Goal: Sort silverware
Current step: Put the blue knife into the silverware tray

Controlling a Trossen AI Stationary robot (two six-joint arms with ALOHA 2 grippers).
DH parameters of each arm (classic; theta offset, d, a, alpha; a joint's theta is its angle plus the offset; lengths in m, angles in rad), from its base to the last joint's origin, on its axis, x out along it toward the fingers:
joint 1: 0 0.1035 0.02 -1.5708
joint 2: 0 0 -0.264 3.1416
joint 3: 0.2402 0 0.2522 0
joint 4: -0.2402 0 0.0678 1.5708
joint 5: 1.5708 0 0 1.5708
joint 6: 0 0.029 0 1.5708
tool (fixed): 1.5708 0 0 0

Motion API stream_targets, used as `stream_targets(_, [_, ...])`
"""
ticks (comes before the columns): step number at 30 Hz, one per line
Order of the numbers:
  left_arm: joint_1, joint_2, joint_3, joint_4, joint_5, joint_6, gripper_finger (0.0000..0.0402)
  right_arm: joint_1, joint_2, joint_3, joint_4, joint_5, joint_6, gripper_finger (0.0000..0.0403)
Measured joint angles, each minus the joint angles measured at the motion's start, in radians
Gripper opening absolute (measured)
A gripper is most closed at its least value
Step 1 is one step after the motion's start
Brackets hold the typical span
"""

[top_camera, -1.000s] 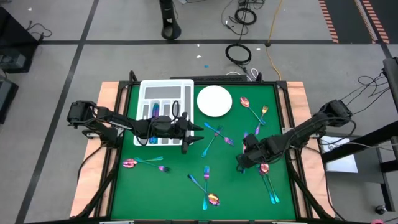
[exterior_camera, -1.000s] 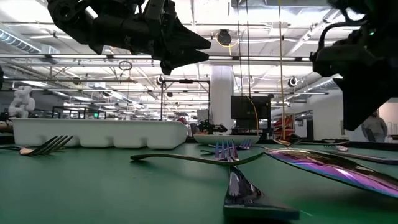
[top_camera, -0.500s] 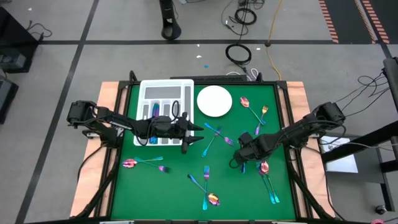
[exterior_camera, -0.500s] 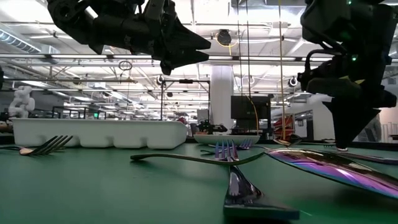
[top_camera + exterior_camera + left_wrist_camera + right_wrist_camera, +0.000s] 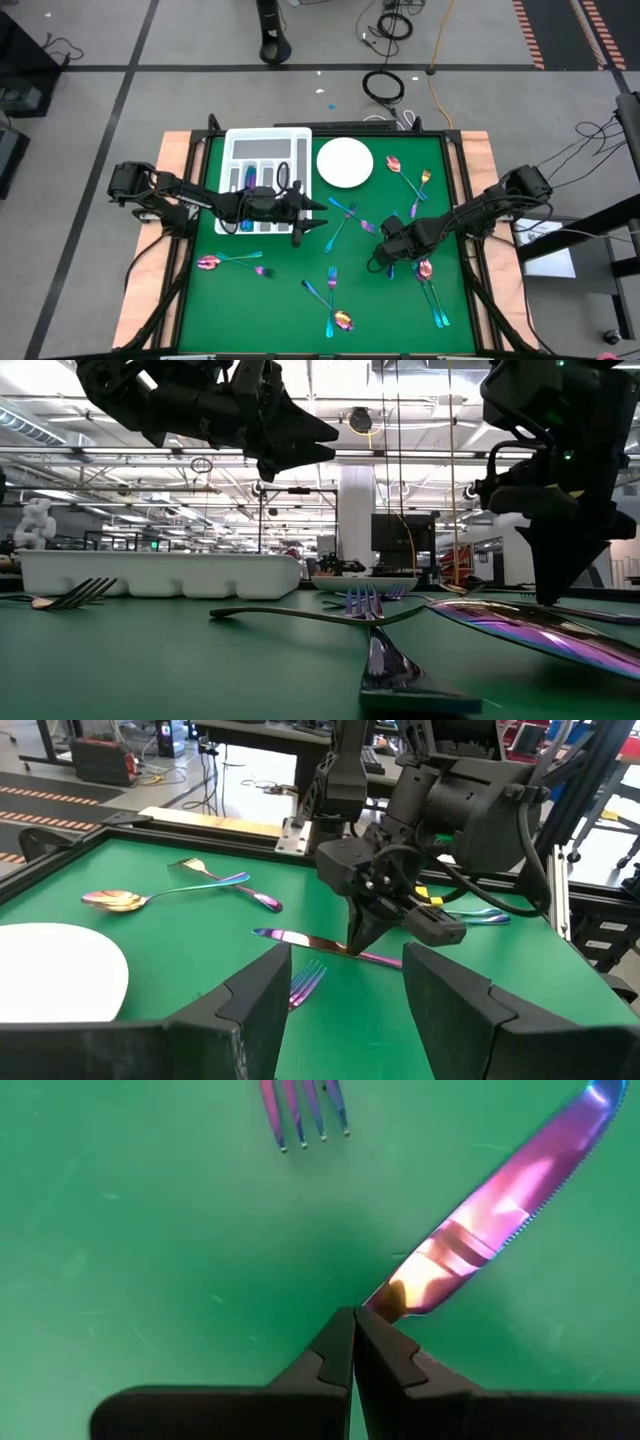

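Iridescent silverware lies scattered on the green mat: a knife and a fork near the middle, spoons and forks elsewhere. My right gripper is shut and points down, its tips at the knife's gold end. In the left wrist view it stands over the knife. My left gripper hovers open and level beside the tray, above the mat, with nothing between its fingers. My right gripper comes from above, its shut fingertips at the knife's gold end. The knife lies flat on the mat. I cannot tell whether the tips touch it, since the fingers hide that spot.
A white divided tray and a round white plate stand at the far side. A spoon and a fork lie just right of my right gripper. More pieces lie at the near left and near middle.
My right gripper has sunk toward the mat and shifted a little toward the table's left, coming down at the knife with its fingers still shut. The silverware has not moved.
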Motion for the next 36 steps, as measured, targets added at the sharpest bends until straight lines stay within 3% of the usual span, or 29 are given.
stream_targets(15, [0.0, 0.0, 0.0, -0.003, 0.0, 0.0, 0.0194, 0.106, 0.012, -0.003, 0.238, -0.01, 0.12, 0.0])
stream_targets(23, [0.0, 0.0, 0.0, -0.003, 0.0, 0.0, 0.0194, 0.125, 0.078, 0.003, 0.332, -0.003, 0.095, 0.0])
stream_targets(31, [0.0, 0.0, 0.0, -0.004, 0.0, 0.0, 0.0194, 0.121, 0.055, 0.136, 0.068, 0.026, 0.022, 0.0])
stream_targets(36, [0.0, 0.0, 0.0, -0.004, 0.0, 0.0, 0.0194, 0.094, 0.056, 0.149, -0.071, 0.024, 0.019, 0.0])
